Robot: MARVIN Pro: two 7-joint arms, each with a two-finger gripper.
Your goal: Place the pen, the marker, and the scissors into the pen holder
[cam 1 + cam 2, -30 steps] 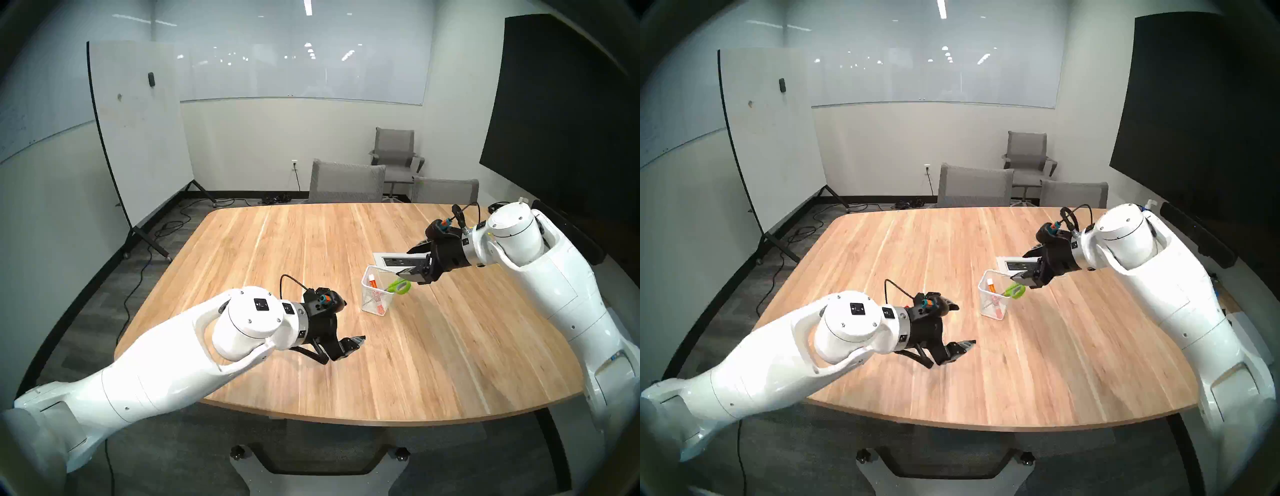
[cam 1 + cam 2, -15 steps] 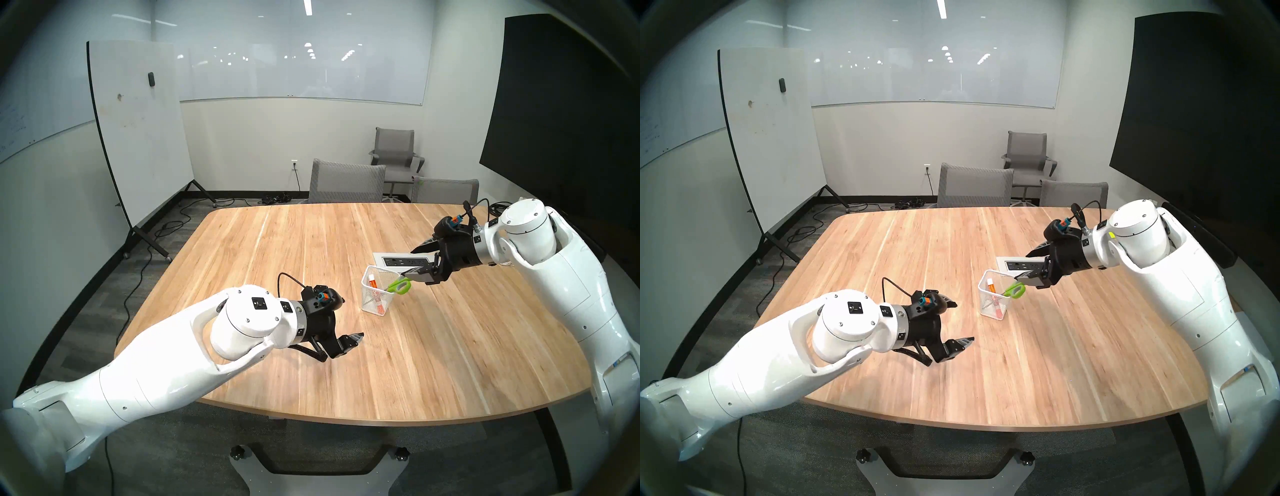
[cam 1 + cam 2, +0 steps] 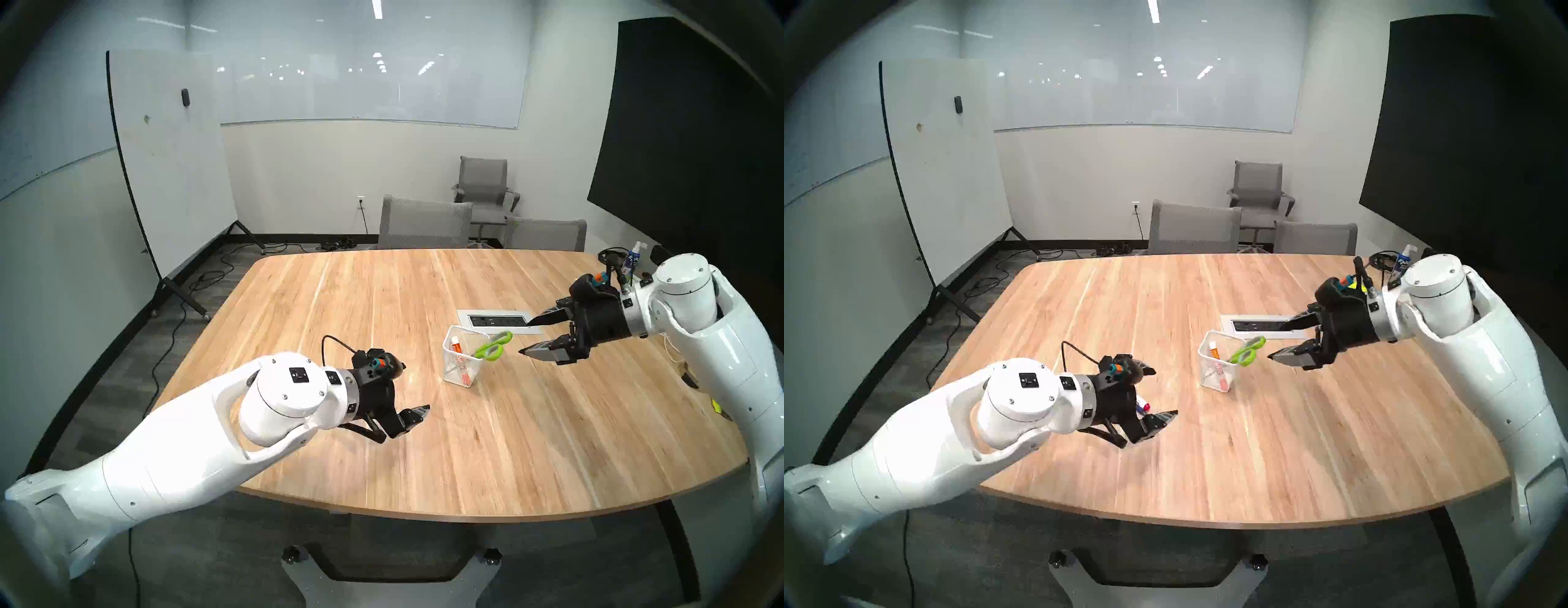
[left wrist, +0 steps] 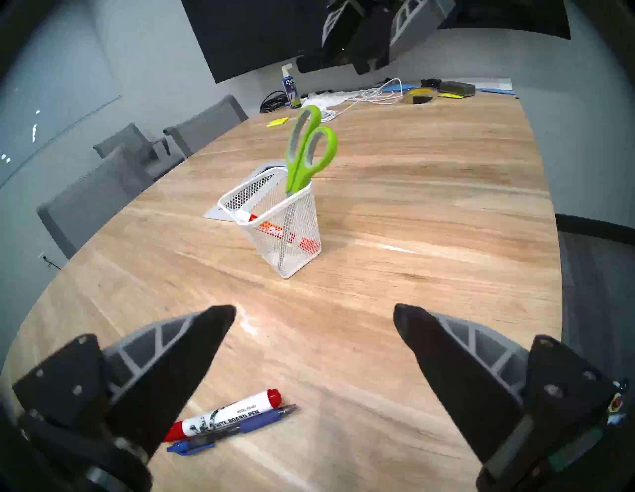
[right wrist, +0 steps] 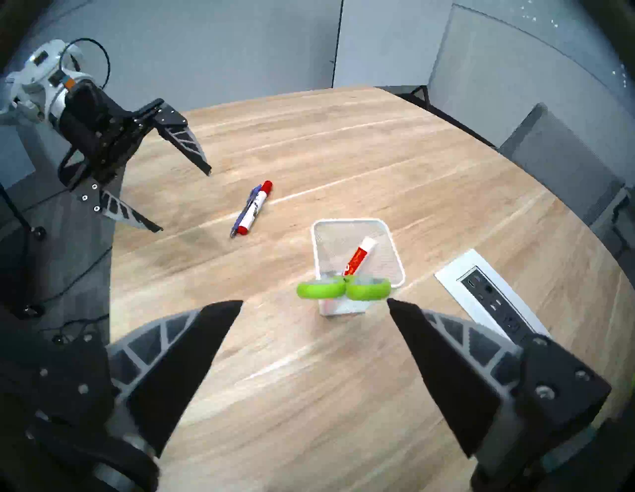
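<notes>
Scissors stand upright in pen holder, handles up.

An office meeting room is shown: a big wood table, grey chairs, a whiteboard and a dark screen.

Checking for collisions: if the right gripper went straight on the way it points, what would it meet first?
Probably the scissors' green handles, standing out of the pen holder just ahead of the open right gripper; depth is uncertain.
</notes>
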